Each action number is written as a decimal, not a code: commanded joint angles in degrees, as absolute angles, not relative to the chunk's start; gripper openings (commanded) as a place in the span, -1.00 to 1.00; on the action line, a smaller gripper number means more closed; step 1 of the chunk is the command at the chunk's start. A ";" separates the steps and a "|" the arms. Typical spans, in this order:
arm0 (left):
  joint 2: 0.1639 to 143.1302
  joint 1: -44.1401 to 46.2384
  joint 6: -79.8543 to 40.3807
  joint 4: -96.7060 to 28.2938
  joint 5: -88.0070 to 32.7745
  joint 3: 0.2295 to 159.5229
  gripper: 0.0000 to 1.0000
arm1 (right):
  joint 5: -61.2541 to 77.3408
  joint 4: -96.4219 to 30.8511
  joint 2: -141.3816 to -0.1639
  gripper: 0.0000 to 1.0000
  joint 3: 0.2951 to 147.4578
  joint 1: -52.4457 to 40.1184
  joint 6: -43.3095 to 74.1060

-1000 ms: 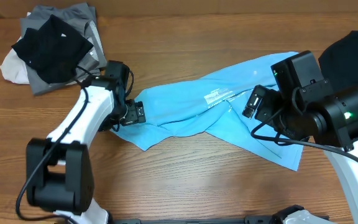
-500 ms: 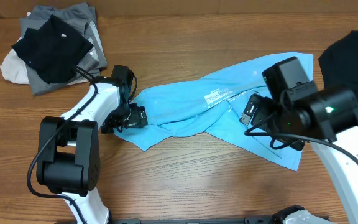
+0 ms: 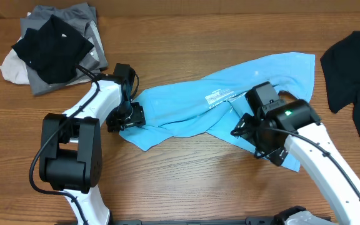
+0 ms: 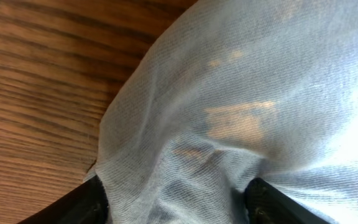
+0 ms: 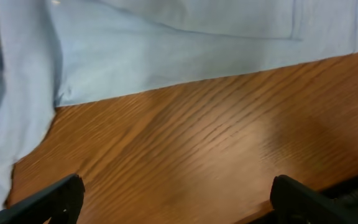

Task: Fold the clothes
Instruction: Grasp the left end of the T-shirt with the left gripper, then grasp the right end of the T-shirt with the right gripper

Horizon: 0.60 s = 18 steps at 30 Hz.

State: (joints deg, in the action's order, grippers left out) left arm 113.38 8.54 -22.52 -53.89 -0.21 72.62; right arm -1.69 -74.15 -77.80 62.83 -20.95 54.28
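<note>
Observed: the blue shirt (image 3: 186, 112) lies crumpled and slantwise across the middle of the surface (image 3: 186, 181), lettering up, one end reaching toward the far right and the other ending near the left arm.

Left tool (image 3: 125, 117): we find it set down at the shirt's left edge. In the left wrist view, cloth bulges up between its two fingers (image 4: 82, 202) and fills the whole gap. The fingers stand apart, but we cannot tell whether they are pinching the cloth or only straddling it.

Right tool (image 5: 179, 199): its fingers are spread wide. In the right wrist view they frame bare wood, with the shirt's lower hem just beyond the fingertips and apart from them. Nothing lies between them.

Other clothes: a pile (image 3: 49, 47) of black, grey and off-white pieces sits at the far left corner, well apart from both tools. A black garment (image 3: 352, 56) lies at the right edge.
</note>
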 commanded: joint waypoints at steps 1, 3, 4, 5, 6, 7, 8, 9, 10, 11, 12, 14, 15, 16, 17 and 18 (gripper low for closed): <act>118.04 8.54 -23.20 -52.47 0.58 71.09 0.52 | -0.95 -71.59 -77.52 1.00 57.82 -18.15 57.47; 118.04 8.54 -23.22 -52.45 0.56 71.09 0.50 | -0.95 -70.08 -77.49 1.00 55.07 -14.63 57.52; 118.04 8.54 -23.27 -52.40 0.56 71.09 0.50 | -0.95 -69.43 -77.52 1.00 53.98 -12.51 57.49; 118.04 8.54 -23.40 -52.38 0.56 71.09 0.46 | -0.82 -68.84 -77.52 1.00 53.01 -10.41 57.47; 118.04 8.54 -23.40 -52.29 0.56 71.09 0.42 | -0.34 -68.20 -77.52 1.00 51.99 -8.01 57.14; 118.04 8.54 -23.40 -52.16 0.56 71.09 0.39 | 0.19 -67.68 -77.52 1.00 51.22 -6.20 56.49; 118.04 8.54 -23.40 -51.94 0.56 71.09 0.36 | 0.75 -67.05 -77.52 1.00 50.24 -3.99 55.44; 118.04 8.54 -23.40 -51.92 0.56 71.09 0.35 | 1.28 -66.50 -77.52 1.00 49.63 -2.68 54.54; 118.04 8.54 -23.40 -51.77 0.56 71.09 0.34 | 2.17 -65.60 -77.52 1.00 48.84 -1.32 52.47; 118.04 8.54 -23.40 -51.72 0.56 71.09 0.35 | 2.85 -64.86 -77.52 1.00 48.23 -0.62 50.70; 118.04 8.54 -23.40 -51.72 0.54 71.09 0.36 | 3.18 -64.55 -77.52 1.00 47.72 -0.25 50.09; 118.04 8.54 -23.40 -51.75 0.40 71.09 0.36 | 2.81 -64.55 -77.52 1.00 46.74 -0.19 50.15; 118.04 8.54 -23.40 -51.77 0.38 71.09 0.36 | 2.28 -64.60 -77.56 1.00 46.24 -0.19 50.70; 118.04 8.56 -23.40 -51.79 0.38 71.09 0.36 | 1.26 -64.53 -77.56 1.00 45.60 -0.08 52.38; 118.04 8.56 -23.40 -51.79 0.38 71.09 0.36 | 0.71 -64.40 -77.56 1.00 45.25 0.10 53.15; 118.04 8.56 -23.40 -51.79 0.38 71.09 0.36 | -0.16 -63.96 -77.56 1.00 44.77 0.56 54.28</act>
State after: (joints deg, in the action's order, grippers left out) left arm 113.43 8.56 -22.57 -53.60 -0.40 72.66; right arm 1.48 -64.51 -77.82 46.06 -0.32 52.38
